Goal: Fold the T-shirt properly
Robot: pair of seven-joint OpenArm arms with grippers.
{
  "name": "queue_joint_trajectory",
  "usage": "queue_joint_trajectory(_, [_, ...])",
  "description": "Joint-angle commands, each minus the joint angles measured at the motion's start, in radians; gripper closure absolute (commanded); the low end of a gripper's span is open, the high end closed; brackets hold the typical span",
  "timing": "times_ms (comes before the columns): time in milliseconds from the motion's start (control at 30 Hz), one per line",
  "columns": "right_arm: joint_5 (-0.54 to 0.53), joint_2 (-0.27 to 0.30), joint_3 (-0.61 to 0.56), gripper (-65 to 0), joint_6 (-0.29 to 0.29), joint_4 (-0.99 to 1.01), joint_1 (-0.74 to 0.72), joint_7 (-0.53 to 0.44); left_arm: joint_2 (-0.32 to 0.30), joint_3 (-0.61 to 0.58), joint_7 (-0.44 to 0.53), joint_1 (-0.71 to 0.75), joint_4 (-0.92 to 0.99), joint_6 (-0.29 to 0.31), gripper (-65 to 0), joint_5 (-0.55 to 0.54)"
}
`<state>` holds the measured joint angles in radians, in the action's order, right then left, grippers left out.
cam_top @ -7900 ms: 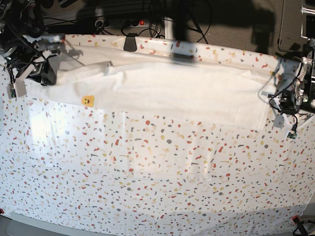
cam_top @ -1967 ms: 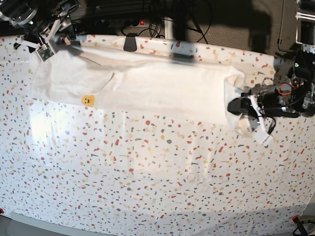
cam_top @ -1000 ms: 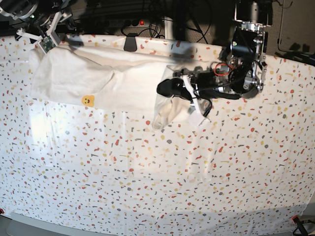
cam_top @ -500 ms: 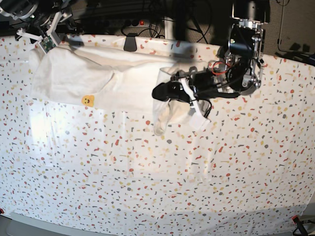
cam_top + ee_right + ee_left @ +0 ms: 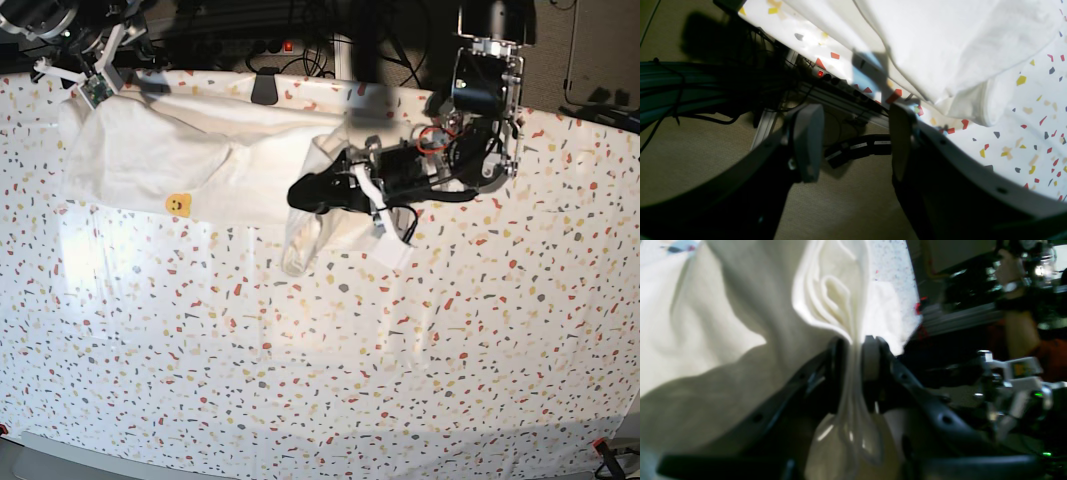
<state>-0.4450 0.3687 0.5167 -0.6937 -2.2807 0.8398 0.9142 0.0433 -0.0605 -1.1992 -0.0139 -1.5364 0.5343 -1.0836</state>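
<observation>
White cotton, the T-shirt (image 5: 190,160) lies along the far edge of the desk (image 5: 320,380), already narrowed into a long band. Its end toward the left arm is lifted and carried over the band toward the middle, so the crosswise fold looks under way but not laid down. What seems left: set that end flat, smooth it, and likely one more fold to make a compact packet.

In the left wrist view the left gripper (image 5: 853,373) has its fingers (image 5: 870,363) pinching a bunched wad of cloth, with several layers squeezed between them and pleats fanning out above. In the base view a loose fold hangs from that grip down to the desk, wrinkled and not square to the rest.

At the far corner the right gripper (image 5: 853,146) hovers off the desk edge with its fingers (image 5: 806,146) well apart and nothing between them; the shirt's hemmed corner lies just beside it, untouched.

No print shows, only plain white fabric and a small yellow smiley (image 5: 178,204) near the near edge of the band.
</observation>
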Motion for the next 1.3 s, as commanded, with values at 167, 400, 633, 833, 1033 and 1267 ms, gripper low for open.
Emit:
queue_joint_trajectory(167, [-0.005, 0.011, 0.007, -31.6, -0.004, -0.018, 0.008, -0.016, 0.014, -0.001, -0.008, -0.014, -0.019, 0.038, -10.4, -0.094])
queue_joint_trajectory(400, [-0.005, 0.011, 0.007, -31.6, -0.004, -0.018, 0.008, -0.016, 0.014, -0.001, -0.005, -0.014, -0.019, 0.050, -31.7, -0.036])
queue_joint_trajectory(633, [-0.005, 0.011, 0.007, -31.6, -0.004, -0.018, 0.007, -0.016, 0.014, -0.001, -0.005, -0.023, -0.019, 0.050, -32.2, -0.035])
queue_joint_trajectory(833, [-0.119, 0.010, 0.009, -31.6, -0.004, -0.018, -0.043, -0.040, -0.008, 0.001, -0.008, -0.096, -0.028, 0.062, -32.2, 0.023])
queue_joint_trajectory(1033, [-0.104, 0.011, 0.095, -31.6, 0.126, 0.003, -0.169, -0.008, -0.067, 0.001, -0.004, -0.220, -0.055, 0.060, -32.2, 0.351])
queue_joint_trajectory(1267, [-0.117, 0.011, 0.279, -31.7, 0.132, 0.179, -0.329, 0.115, -0.198, 0.001, 0.239, -0.283, -0.056, -0.137, -32.2, 0.683])
